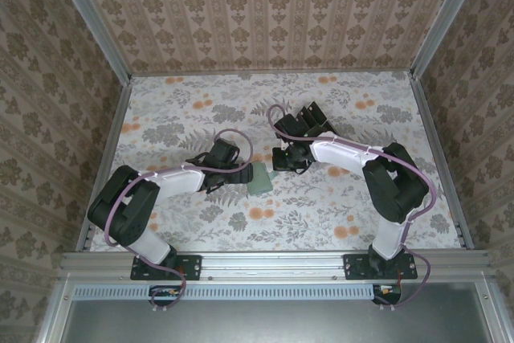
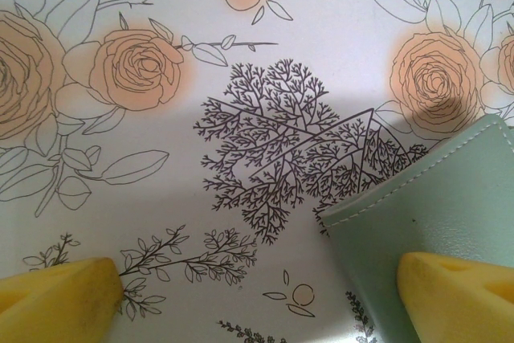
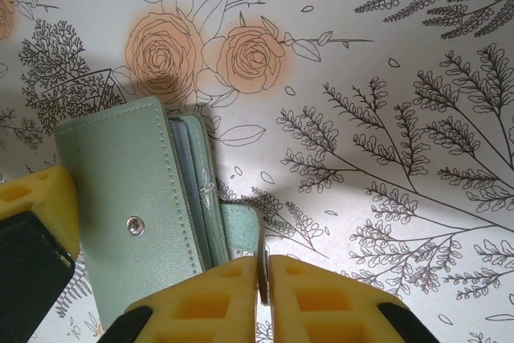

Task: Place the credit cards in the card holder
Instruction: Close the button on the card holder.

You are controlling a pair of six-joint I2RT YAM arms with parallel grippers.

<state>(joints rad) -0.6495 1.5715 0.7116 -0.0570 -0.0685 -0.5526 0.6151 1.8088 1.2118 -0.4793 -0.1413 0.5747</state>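
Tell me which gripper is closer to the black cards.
Right. The right gripper hangs just on the near side of the cards, by the wallet's right edge. The left gripper is farther away, at the wallet's left edge.

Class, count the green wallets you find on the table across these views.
1. The wallet lies centrally between the left gripper and right gripper. Others may be hidden.

Top external: fixed high behind the arm bases, tilted down and forward, takes in the whole table (image 1: 321, 214) from far off. Left wrist and right wrist: each sits close above the tabletop, looking steeply down. All three views share the card holder (image 1: 261, 177) (image 2: 434, 206) (image 3: 128, 198), which lies mid-table.
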